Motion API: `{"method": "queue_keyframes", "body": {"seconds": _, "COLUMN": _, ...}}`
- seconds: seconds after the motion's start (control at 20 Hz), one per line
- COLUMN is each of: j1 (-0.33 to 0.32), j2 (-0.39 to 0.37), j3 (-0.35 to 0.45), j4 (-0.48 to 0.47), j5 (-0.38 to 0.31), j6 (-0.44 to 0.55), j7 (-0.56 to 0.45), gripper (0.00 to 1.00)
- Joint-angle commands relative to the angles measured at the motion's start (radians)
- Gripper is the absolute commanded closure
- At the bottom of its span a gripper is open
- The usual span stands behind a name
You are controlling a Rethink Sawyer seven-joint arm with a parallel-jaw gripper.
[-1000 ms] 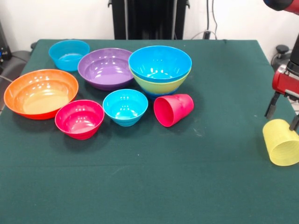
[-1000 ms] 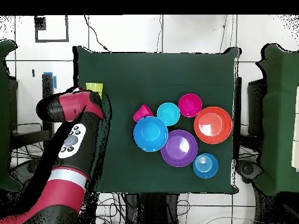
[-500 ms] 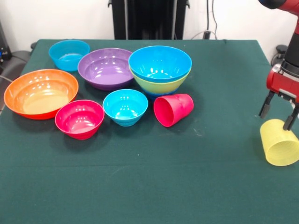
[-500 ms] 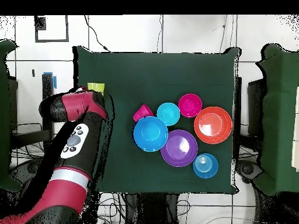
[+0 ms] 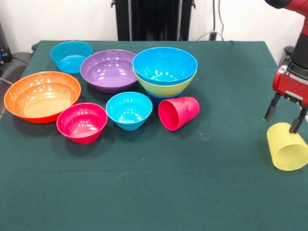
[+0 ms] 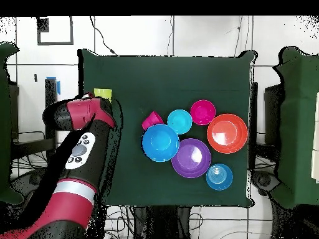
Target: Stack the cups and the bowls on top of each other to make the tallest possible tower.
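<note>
The translucent yellow cup (image 5: pixel 288 153) lies on its side near the table's right edge, mouth toward the camera; in the overhead view the yellow cup (image 6: pixel 103 93) peeks out beside the arm. My gripper (image 5: pixel 282 119) hangs open just above its far end, one finger close to the cup's top. The red-pink cup (image 5: pixel 179 113) lies on its side mid-table. A bright blue bowl (image 5: pixel 164 65) sits nested in a lime green bowl (image 5: pixel 166 87), forming a low tower. Loose bowls: purple (image 5: pixel 109 70), orange (image 5: pixel 41 96), pink-red (image 5: pixel 82 122), cyan (image 5: pixel 129 109), small cyan (image 5: pixel 71 56).
The red and black arm (image 6: pixel 78 155) covers the table's left side in the overhead view. The green table (image 5: pixel 159 192) drops off just right of the yellow cup. The bowls cluster from the left edge to the middle of the front view.
My gripper has shifted a little left over the yellow cup, and the cup has nudged slightly left with it. The bowls and the red-pink cup have stayed put.
</note>
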Motion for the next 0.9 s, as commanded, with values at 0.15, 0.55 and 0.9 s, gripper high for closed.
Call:
{"method": "queue_keyframes", "body": {"seconds": 0.15, "j1": -0.019, "j2": 0.002, "j3": 0.062, "j4": 0.084, "j5": -0.061, "j6": -0.02, "j7": 0.016, "gripper": 0.0}}
{"method": "queue_keyframes", "body": {"seconds": 0.55, "j1": -0.031, "j2": -0.016, "j3": 0.072, "j4": 0.108, "j5": -0.079, "j6": -0.031, "j7": -0.019, "gripper": 0.0}}
{"method": "queue_keyframes", "body": {"seconds": 0.9, "j1": -0.025, "j2": -0.012, "j3": 0.053, "j4": 0.084, "j5": -0.087, "j6": -0.006, "j7": -0.028, "gripper": 0.0}}
